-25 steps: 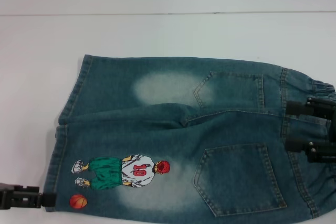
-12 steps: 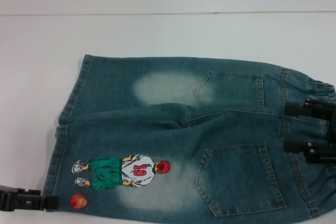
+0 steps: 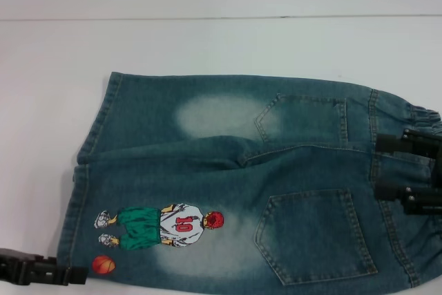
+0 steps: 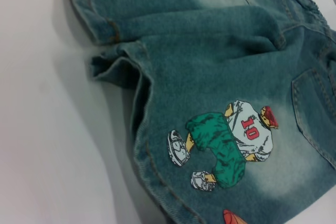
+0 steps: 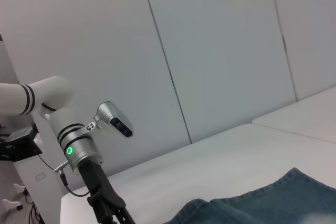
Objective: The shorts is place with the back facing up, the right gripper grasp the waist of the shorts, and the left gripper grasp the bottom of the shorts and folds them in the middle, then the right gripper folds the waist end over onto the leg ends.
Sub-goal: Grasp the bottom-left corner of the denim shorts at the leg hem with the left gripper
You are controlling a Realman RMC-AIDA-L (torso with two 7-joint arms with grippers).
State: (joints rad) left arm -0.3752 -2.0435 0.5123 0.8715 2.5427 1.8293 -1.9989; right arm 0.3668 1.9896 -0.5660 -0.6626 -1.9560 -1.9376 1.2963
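Note:
The shorts (image 3: pixel 235 177) lie flat on the white table, back up, with two pockets showing. The ruffled waist (image 3: pixel 414 170) is at the right and the leg hems (image 3: pixel 79 191) are at the left. The right gripper (image 3: pixel 378 166) stands open at the waist, its two black fingers (image 3: pixel 388 144) spread apart over the waistband. Low at the left, the left gripper (image 3: pixel 81 276) points at the near hem beside the orange ball (image 3: pixel 103 264). The left wrist view looks closely at the hems (image 4: pixel 142 93) and the cartoon player (image 4: pixel 231 140).
The white table (image 3: pixel 221 46) stretches beyond the shorts to a seam, with more white table past it. In the right wrist view the left arm (image 5: pixel 79 145) stands across the table in front of wall panels, with a denim edge (image 5: pixel 273 203) low in the picture.
The left gripper has slid right and slightly nearer, closing in on the hem by the orange ball. The right gripper and the shorts have stayed put.

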